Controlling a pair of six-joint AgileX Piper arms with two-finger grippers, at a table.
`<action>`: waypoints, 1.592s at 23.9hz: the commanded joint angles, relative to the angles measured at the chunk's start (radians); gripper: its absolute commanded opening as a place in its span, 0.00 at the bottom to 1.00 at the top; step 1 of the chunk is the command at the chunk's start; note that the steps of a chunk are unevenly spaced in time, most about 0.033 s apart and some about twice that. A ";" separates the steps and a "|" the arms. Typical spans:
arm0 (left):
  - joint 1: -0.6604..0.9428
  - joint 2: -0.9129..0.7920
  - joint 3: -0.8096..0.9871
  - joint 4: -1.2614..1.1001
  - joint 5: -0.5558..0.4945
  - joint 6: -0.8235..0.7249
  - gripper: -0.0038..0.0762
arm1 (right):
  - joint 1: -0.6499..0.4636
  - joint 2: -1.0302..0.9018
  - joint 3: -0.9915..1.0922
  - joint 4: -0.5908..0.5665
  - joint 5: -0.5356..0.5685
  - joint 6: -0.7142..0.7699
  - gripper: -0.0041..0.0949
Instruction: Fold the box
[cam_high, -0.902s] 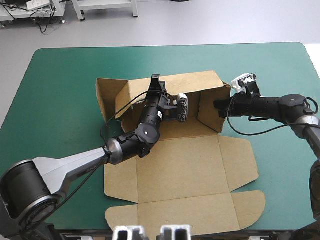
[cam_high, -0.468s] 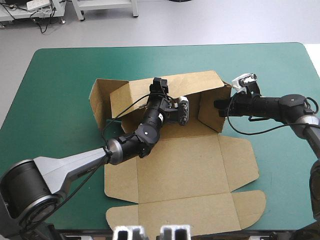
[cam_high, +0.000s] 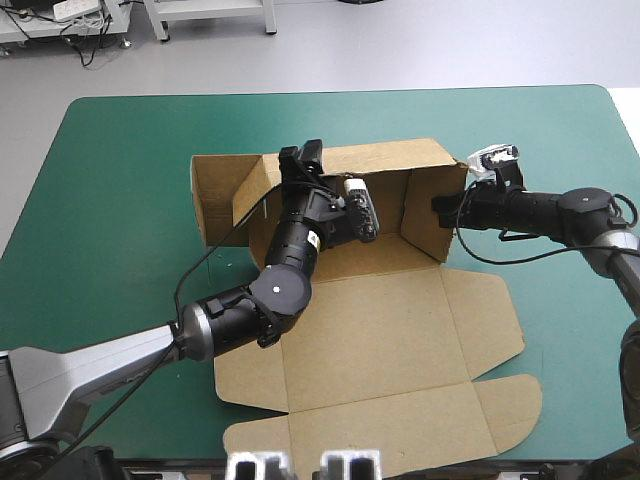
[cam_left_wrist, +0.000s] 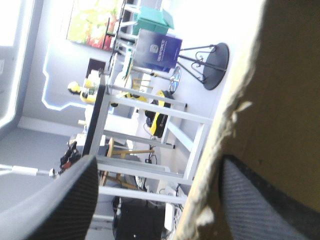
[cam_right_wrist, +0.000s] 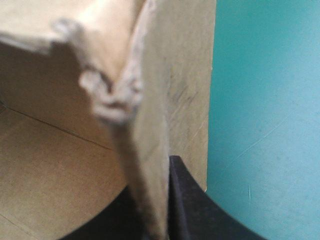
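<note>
**A:** Where's the box (cam_high: 370, 340) sitting?

**B:** Teal-green counter (cam_high: 120, 160) shows past it on its far, left and right sides. Its back wall (cam_high: 385, 160) and right side wall (cam_high: 425, 210) are up, its left side flap (cam_high: 215, 195) is half raised and splayed outward, and its lid (cam_high: 380, 425) lies flat on the near side.

**A:** And the tools?

**B:** The right tool (cam_high: 438, 207) is pinched nearly closed on the box's right side wall, close to the back corner, with the board squeezed between its black fingers. The left tool (cam_high: 303, 155) is at the top edge of the back wall, toward the box's left end. Its fingers are spread wide with the board's edge passing between them, so it is gripping nothing.

**A:** So what worries you?

**B:** That open left tool. As I read it, the back wall is only straddled. If the tool lifts off or slides along the edge before anything is tucked, the wall could sag back and the left side flap fall outward.

**A:** And the right side?

**B:** It's one small pinch near a frayed corner. A hard pull could crease or tear the board there, or drag the whole box sideways.

**A:** Anything else?

**B:** The left arm reaches across the box's floor. A careless sweep might shove the box against the right tool's grip and buckle the right side wall.
</note>
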 joint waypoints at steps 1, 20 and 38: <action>-0.006 -0.055 -0.026 0.064 0.113 -0.067 0.66 | 0.026 -0.030 -0.020 0.043 0.017 0.015 0.04; 0.438 -0.139 -0.308 -0.141 0.103 -0.396 0.51 | 0.067 -0.279 -0.139 -0.414 -0.012 0.582 0.04; 0.773 -0.259 -0.412 -1.065 -0.044 0.186 0.04 | 0.067 -0.153 -0.237 -0.664 0.243 0.760 0.04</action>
